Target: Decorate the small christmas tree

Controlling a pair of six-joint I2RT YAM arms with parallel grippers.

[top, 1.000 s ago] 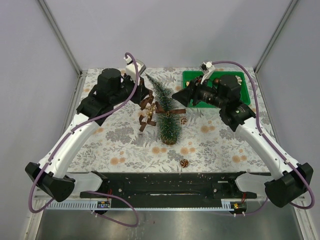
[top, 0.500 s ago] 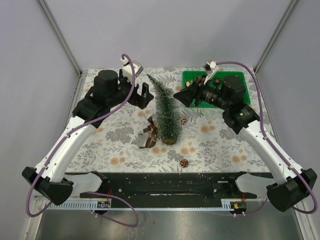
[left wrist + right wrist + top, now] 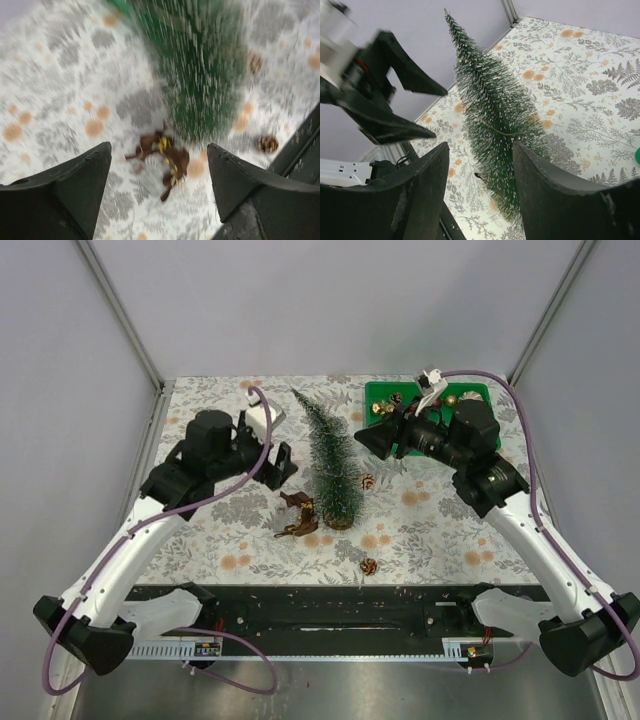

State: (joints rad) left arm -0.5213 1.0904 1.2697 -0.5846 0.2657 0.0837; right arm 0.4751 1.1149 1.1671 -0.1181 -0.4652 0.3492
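The small christmas tree [image 3: 335, 465] stands mid-table on its wood disc, dark green with frosty tips. A brown ribbon bow with gold bits [image 3: 298, 518] lies on the cloth just left of the tree's base. My left gripper [image 3: 284, 464] hovers left of the tree, open and empty. In the blurred left wrist view the bow [image 3: 162, 155] lies below and between its fingers [image 3: 75, 185], with the tree [image 3: 200, 75] behind. My right gripper [image 3: 372, 437] is open just right of the tree. In its wrist view the tree [image 3: 495, 115] shows beyond the gap, with a thin cord across the bristles.
A green tray [image 3: 474, 392] with several ornaments sits at the back right, partly under the right arm. One pine cone [image 3: 368, 481] lies right of the tree, another [image 3: 369, 566] near the front edge. Grey walls close in both sides.
The left gripper opened and let go of the brown bow, which dropped to the cloth by the tree's base. The left arm drew back left and nearer. The right gripper backed off slightly right.
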